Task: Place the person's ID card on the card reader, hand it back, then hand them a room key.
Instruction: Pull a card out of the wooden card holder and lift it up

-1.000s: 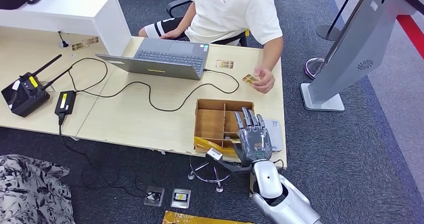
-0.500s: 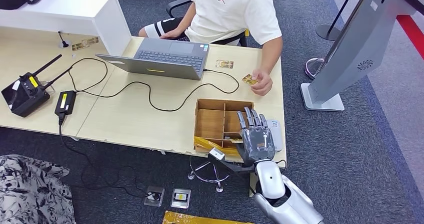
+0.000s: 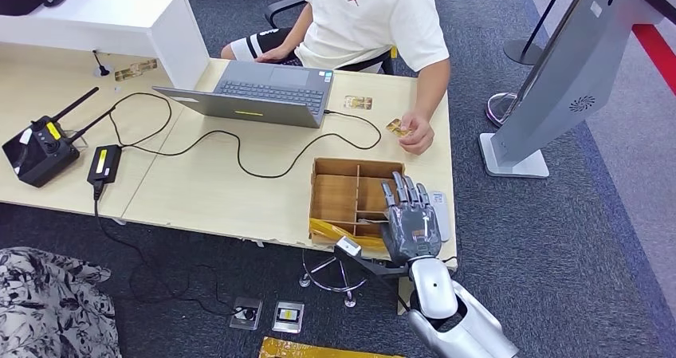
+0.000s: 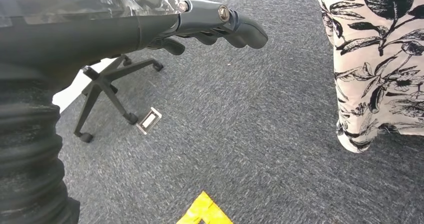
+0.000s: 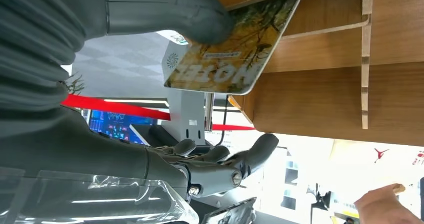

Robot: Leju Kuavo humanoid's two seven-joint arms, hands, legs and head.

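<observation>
My right hand [image 3: 410,218] hovers over the near right corner of a wooden compartment box [image 3: 339,190], fingers straight and spread. In the right wrist view its thumb [image 5: 165,12] presses on a yellow hotel key card [image 5: 235,49] that leans out over the box wall [image 5: 320,99], while the fingers [image 5: 225,161] stay apart from the card. A grey card reader [image 3: 441,214] lies just right of the box, partly hidden by the hand. The person's hand [image 3: 416,131] holds a gold card [image 3: 398,126] at the table's far right. My left hand [image 4: 220,24] hangs above the carpet, holding nothing.
A laptop [image 3: 263,93] with a black cable [image 3: 239,147] sits mid-table, and another card [image 3: 359,102] lies beside it. A remote controller [image 3: 40,147] and power brick [image 3: 104,163] are at the left. A kiosk stand [image 3: 558,79] rises at the right. An office chair base [image 4: 107,92] stands on the carpet.
My right hand has drifted slightly right and back toward the near table edge, its thumb still on the key card. The person's hand with the gold card has barely moved.
</observation>
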